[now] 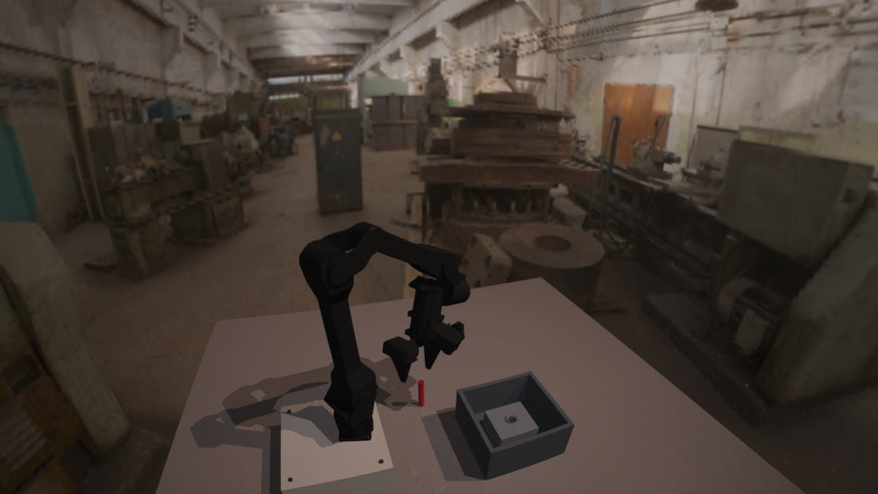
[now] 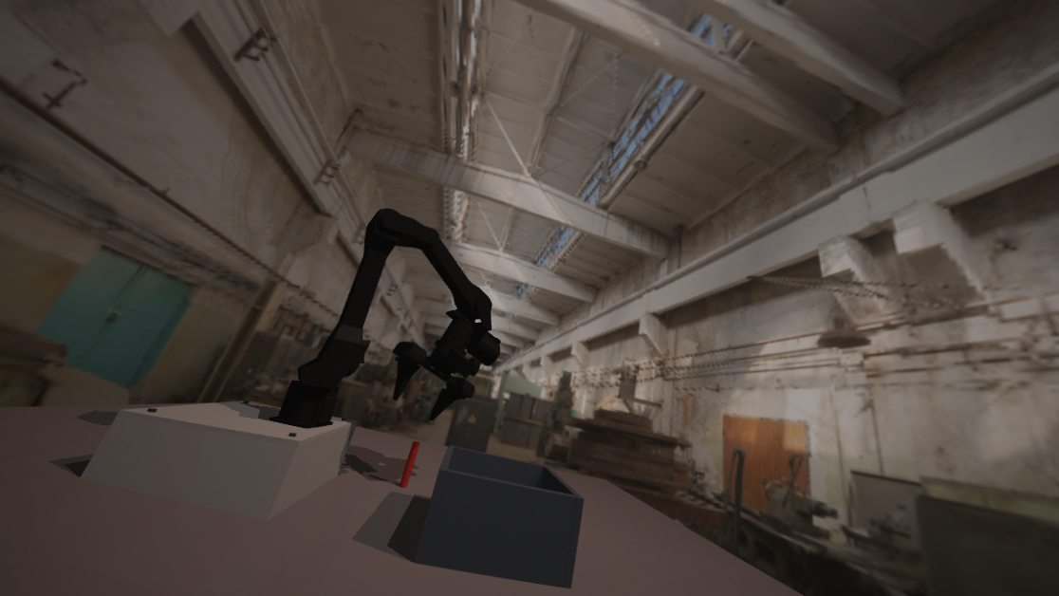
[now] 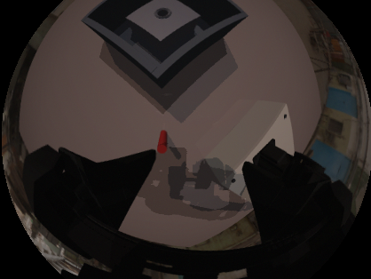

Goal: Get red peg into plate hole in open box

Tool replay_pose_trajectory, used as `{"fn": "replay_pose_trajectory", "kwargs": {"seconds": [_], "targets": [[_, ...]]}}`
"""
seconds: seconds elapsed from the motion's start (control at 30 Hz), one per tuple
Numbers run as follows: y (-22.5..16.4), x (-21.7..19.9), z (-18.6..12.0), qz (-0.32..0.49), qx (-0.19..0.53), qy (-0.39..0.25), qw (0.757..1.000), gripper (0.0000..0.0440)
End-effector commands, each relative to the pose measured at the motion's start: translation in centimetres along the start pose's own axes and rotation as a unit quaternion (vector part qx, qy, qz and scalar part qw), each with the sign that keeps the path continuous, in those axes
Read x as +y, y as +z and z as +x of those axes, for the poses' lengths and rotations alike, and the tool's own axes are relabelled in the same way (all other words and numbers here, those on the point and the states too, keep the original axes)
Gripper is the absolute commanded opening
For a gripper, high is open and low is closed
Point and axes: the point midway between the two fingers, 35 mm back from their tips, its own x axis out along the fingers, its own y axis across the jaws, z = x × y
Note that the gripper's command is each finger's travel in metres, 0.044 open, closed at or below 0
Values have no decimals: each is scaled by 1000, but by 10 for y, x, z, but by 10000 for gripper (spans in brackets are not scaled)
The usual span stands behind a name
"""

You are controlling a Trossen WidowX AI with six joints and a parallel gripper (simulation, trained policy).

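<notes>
The red peg point(image 1: 421, 393) point(image 2: 409, 464) point(image 3: 162, 141) stands upright on the table, between the robot's base and the box. The open grey box point(image 1: 533, 455) point(image 2: 499, 528) point(image 3: 129, 45) stands to the right of the peg in the top and exterior views. Inside it lies the light plate point(image 1: 497, 429) point(image 3: 146, 19) with a round hole, which looks empty; the exterior view hides the plate. My gripper point(image 1: 416, 374) point(image 2: 415, 409) point(image 3: 201, 160) is wide open and empty, above the table and higher than the peg. In the wrist view the peg lies near the left fingertip, not centred between the fingers.
The white base block point(image 1: 331, 457) point(image 2: 192, 459) point(image 3: 262, 124) under the arm stands left of the peg in the top and exterior views. The box walls rise above the plate on all sides. The table point(image 1: 276, 350) point(image 2: 310, 549) point(image 3: 67, 98) carries the shadows of the arm and the box.
</notes>
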Motion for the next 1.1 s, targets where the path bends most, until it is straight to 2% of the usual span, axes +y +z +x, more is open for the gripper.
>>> {"fn": "replay_pose_trajectory", "kwargs": {"seconds": [0.0,0.73,0.83,1.07], "targets": [[-6,6,10,-4,3,-3,1000,440],[-13,55,88,-27,0,57,998,437],[-14,57,97,-30,2,58,998,390],[-15,58,116,-29,8,46,998,207]]}}
